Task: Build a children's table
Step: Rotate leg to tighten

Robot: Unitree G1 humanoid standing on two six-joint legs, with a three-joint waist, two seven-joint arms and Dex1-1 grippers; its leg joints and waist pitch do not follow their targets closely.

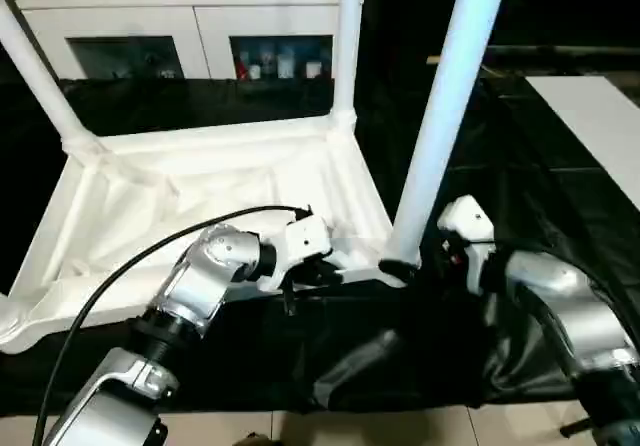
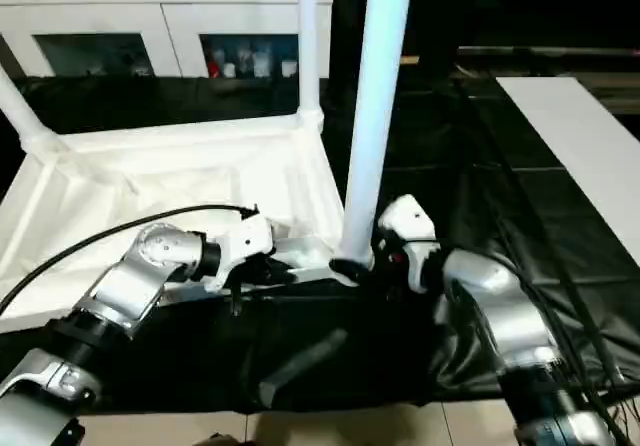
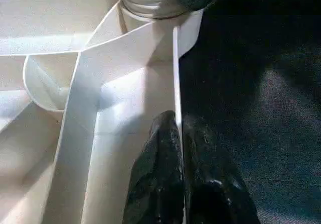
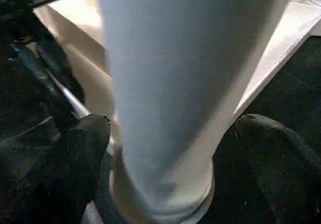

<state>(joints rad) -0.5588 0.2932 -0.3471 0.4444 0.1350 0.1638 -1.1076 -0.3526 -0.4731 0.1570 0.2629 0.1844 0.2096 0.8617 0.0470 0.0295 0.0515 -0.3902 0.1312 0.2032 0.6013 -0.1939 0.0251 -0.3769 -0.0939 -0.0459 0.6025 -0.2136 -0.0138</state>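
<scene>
No readable txt, labels, brands, nos. or signs can be made out on anything in view. Items behind the cabinet (image 1: 200, 36) glass are too blurred to be read.

upturned tabletop (image 1: 180, 191) on black cloth; left pincer (image 1: 318, 274) seemingly pinching its near rim.

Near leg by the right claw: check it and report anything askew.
The near leg leans toward the robot's right instead of standing plumb like the far leg, though its foot sits in the corner socket of the upturned tabletop. It may not be fully seated.
</scene>
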